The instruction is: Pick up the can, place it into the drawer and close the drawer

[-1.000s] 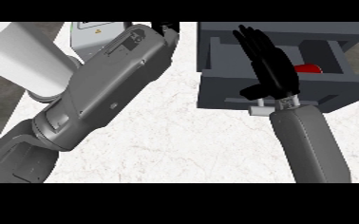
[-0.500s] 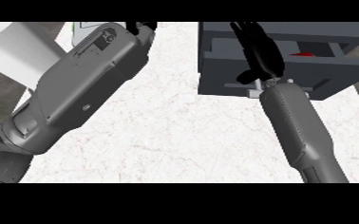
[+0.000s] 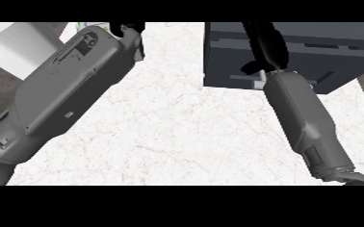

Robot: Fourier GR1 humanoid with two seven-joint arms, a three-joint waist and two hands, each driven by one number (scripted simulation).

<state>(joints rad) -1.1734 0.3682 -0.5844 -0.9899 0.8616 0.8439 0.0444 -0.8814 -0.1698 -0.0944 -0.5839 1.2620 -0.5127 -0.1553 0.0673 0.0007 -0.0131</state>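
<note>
Your right hand (image 3: 266,45) lay flat, fingers straight, against the drawer (image 3: 227,53) front above its handle (image 3: 249,78). The can was almost hidden. Your left hand (image 3: 132,30) barely showed; its fingers couldn't be read.

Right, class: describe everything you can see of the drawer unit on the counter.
The drawer unit is a dark grey box at the upper right of the white marbled counter, cut off by the view's top edge. Its front shows a pale bar handle low down. The right robot hand, black, lies across its top and front. The drawer is not fully shut, and a dark red sliver of the can shows in the gap.
</note>
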